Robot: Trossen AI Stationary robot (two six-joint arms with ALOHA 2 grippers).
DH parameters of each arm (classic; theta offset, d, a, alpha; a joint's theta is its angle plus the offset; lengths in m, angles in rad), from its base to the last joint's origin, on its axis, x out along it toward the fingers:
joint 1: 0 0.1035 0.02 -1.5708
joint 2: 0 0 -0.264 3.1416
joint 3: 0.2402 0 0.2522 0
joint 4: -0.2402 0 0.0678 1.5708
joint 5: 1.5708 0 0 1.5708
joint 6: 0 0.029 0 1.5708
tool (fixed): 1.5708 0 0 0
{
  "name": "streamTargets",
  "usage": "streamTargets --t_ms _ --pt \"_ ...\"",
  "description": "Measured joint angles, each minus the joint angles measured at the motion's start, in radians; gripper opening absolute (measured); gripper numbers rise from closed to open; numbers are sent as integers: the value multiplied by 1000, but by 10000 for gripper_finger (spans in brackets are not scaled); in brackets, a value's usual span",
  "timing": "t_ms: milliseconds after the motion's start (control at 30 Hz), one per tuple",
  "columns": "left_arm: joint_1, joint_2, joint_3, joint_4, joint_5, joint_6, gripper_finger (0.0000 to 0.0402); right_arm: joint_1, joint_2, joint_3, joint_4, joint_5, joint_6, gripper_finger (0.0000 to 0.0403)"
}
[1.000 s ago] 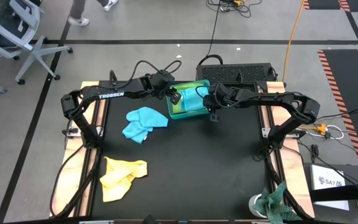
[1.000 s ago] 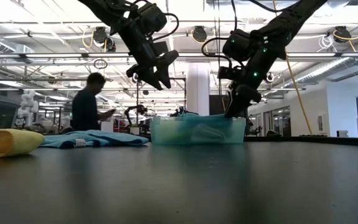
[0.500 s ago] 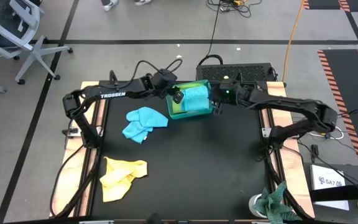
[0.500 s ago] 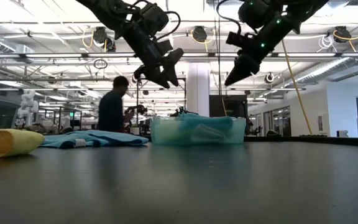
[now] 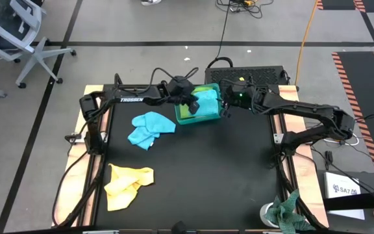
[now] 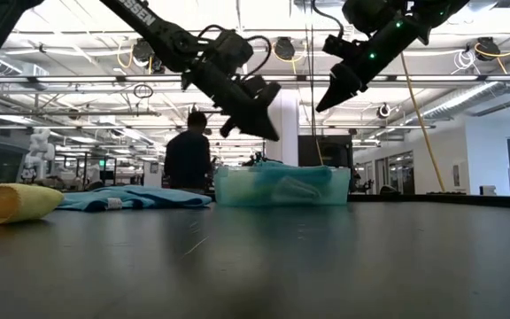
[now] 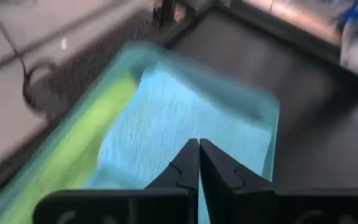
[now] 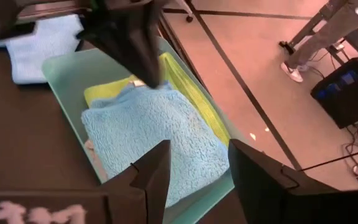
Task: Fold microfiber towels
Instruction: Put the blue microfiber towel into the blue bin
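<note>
Microfiber towels wait in the teal tray [image 5: 211, 88] as both grippers hang above it.

High view: turquoise towel [image 5: 205, 102] lies folded over a lime green towel [image 5: 184, 114] beneath the left gripper [image 5: 191, 104]; the right gripper [image 5: 225, 109] hangs at the tray's edge. Low view — both grippers clear of the tray. Left wrist view: jaws pinched together, empty, directly over the turquoise towel. Right wrist view: jaws partly open — empty, the towel just beyond them.
</note>
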Motion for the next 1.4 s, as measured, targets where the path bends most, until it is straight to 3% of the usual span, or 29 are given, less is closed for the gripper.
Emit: streamTargets --t_ms 433,600,767,1033,1200,1400 --pt "25 90 -1 -54 72 -168 2 0 0 0 4 1 21 155" --pt "28 126 -1 -162 -42 -197 1 0 0 0 3 3 24 155" --pt "33 119 -1 -203 -124 -157 1 0 0 0 3 2 58 155" --pt "21 115 85 -173 -68 -128 1 0 0 0 3 1 57 155" --pt "4 116 206 -302 -83 -54 2 -1 10 0 3 -62 58 154" --pt "15 115 244 -352 -104 -7 2 -1 129 0 17 -154 93 99"
